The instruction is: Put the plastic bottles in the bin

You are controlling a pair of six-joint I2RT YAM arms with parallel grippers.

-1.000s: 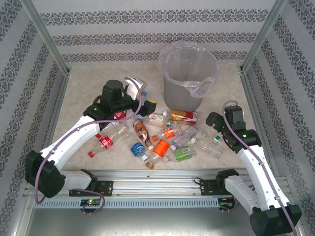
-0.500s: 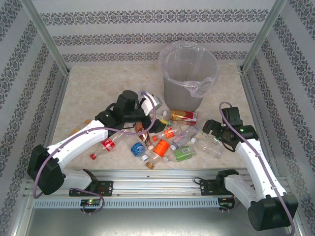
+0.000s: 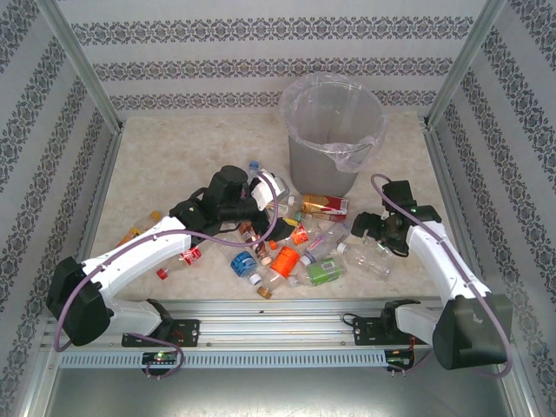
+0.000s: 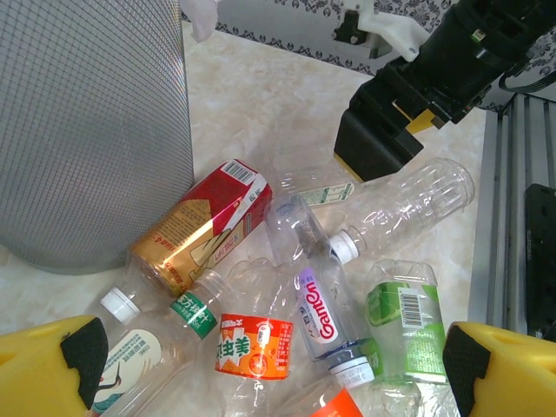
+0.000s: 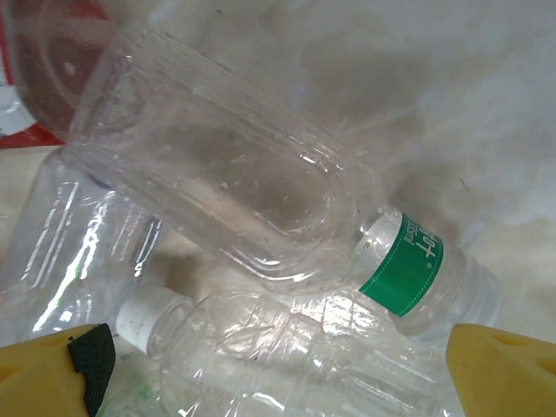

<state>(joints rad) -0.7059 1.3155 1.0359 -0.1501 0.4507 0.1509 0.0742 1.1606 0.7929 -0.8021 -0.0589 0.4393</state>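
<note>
Several plastic bottles lie in a heap on the table in front of the grey bin, which is lined with a clear bag. My left gripper hangs open over the heap's left part. Between its yellow fingers lie an orange-label bottle, a Ganten bottle and a green-label bottle, none held. My right gripper stands open low over the heap's right side. Under it a clear bottle with a green band lies across a white-capped clear bottle.
A red-and-gold bottle lies against the bin wall. A red-label bottle and an orange-capped one lie apart at the left. Patterned walls and metal posts enclose the table; a rail runs along the near edge.
My left arm has swung right and come down over the heap. My right arm has come down over the clear bottles. Both grippers have stayed open.
</note>
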